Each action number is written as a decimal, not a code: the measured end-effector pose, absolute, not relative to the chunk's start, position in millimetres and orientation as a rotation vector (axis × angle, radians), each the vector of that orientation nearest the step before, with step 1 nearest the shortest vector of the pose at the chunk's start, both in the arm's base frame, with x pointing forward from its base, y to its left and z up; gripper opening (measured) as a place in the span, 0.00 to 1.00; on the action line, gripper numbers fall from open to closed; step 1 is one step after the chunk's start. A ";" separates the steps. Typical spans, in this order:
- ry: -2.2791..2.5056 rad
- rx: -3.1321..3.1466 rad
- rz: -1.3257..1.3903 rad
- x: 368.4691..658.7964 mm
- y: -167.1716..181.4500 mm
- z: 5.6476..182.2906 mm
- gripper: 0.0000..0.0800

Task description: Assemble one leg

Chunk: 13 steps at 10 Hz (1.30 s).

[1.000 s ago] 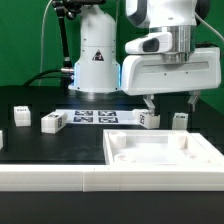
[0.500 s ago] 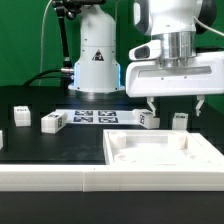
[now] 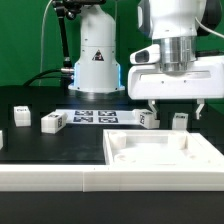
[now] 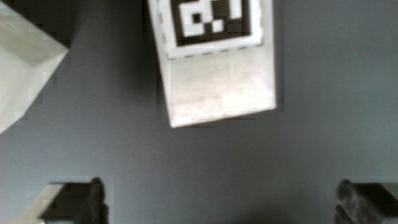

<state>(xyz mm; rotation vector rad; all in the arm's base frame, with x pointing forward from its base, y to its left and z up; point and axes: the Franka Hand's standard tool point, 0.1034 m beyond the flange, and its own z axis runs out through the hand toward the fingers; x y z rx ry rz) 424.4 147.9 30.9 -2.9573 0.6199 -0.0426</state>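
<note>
Gripper (image 3: 177, 108) with jaws spread wide, holding nothing, poised over a leg (image 3: 180, 120) on the black table (image 3: 55, 145), just beyond the panel (image 3: 160, 152). In wrist view, leg (image 4: 217, 70) ahead of the fingertips (image 4: 71, 200), not yet between them. Likely light, rigid, smooth plastic; best pinched across its two narrow sides, near mid-height. Panel apparently bare, nothing seated in it.

Four legs (image 3: 52, 121), perhaps five, one panel (image 3: 200, 148), one marker board (image 3: 95, 116)
</note>
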 end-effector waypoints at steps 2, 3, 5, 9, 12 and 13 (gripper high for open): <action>0.560 -2.966 0.148 422.8 147.2 32.3 0.81; 0.555 -2.960 0.212 424.8 143.5 32.3 0.81; 0.550 -2.934 0.397 424.3 138.2 32.2 0.81; 0.509 -2.829 0.796 416.3 145.8 32.1 0.81; 0.472 -2.750 1.010 411.7 150.5 27.6 0.81; 0.458 -2.711 1.109 409.2 153.6 23.3 0.81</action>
